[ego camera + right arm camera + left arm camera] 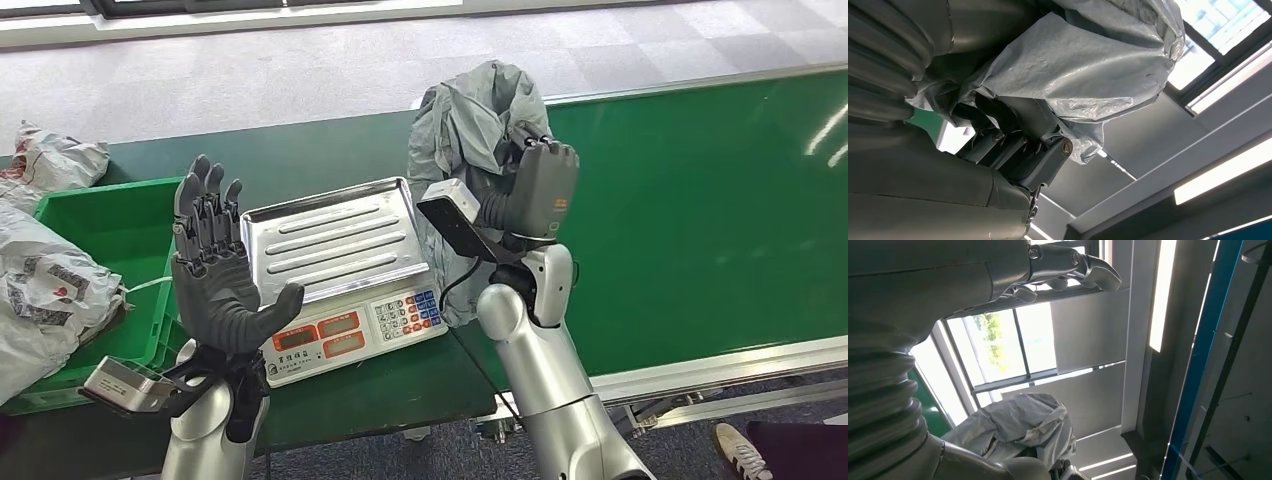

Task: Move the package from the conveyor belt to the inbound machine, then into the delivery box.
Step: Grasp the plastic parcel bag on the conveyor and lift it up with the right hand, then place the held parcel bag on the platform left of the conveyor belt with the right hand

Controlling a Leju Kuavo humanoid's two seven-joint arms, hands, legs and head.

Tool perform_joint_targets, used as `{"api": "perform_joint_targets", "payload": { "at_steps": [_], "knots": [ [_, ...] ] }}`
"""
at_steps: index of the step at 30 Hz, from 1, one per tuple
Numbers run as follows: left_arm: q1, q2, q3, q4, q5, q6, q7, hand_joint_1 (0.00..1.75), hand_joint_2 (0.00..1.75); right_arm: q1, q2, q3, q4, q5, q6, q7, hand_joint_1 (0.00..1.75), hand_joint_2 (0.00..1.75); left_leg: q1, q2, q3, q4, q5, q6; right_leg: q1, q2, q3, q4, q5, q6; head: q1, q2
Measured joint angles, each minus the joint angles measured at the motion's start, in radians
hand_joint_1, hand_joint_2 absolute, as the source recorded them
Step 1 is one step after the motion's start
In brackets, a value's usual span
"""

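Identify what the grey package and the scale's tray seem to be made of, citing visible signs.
Package: likely thin plastic film, matt grey; it crumples and folds softly. Tray: probably stainless steel, shiny silver; it reflects light and has pressed ribs.

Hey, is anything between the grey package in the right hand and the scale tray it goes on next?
Nothing visible blocks it. The right hand holds the grey package up just beside the scale's steel tray, which lies bare. The left hand is raised, fingers apart, at the tray's left side, off that path.
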Motion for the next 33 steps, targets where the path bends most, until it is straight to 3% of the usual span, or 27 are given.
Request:
{"api": "perform_joint_targets", "payload": {
  "at_steps": [10,14,22,33],
  "knots": [
    [-0.024,0.000,-0.048,0.050,0.027,0.005,0.000,0.00,1.75,-0.183,0.023,0.113,0.270,-0.060,0.011,0.041,1.75,1.75,0.000,-0.001,-0.001,0.000,0.000,0.000,0.000,0.000,-0.001,0.000,0.000,0.000,0.000,0.000],
    [-0.030,0.000,-0.070,0.074,0.038,0.005,0.000,0.00,1.75,-0.236,0.026,0.208,0.379,-0.125,0.039,0.107,1.75,1.75,0.000,0.000,-0.001,0.000,0.000,0.000,0.000,0.001,-0.001,0.000,0.000,0.000,0.000,0.000],
    [-0.031,0.003,-0.088,0.102,0.045,0.005,0.000,0.00,1.75,-0.282,0.028,0.407,0.532,-0.259,0.060,0.181,1.75,1.75,0.000,-0.001,-0.001,0.000,0.000,0.000,0.000,0.001,-0.001,0.000,0.000,0.000,0.000,0.000],
    [-0.031,0.005,-0.088,0.116,0.048,0.005,0.000,0.00,1.75,-0.301,0.028,0.456,0.594,-0.265,0.062,0.187,1.75,1.75,0.000,-0.001,-0.001,0.000,0.000,0.000,0.000,0.001,-0.001,0.000,0.000,0.000,0.000,0.000]
  ]
}}
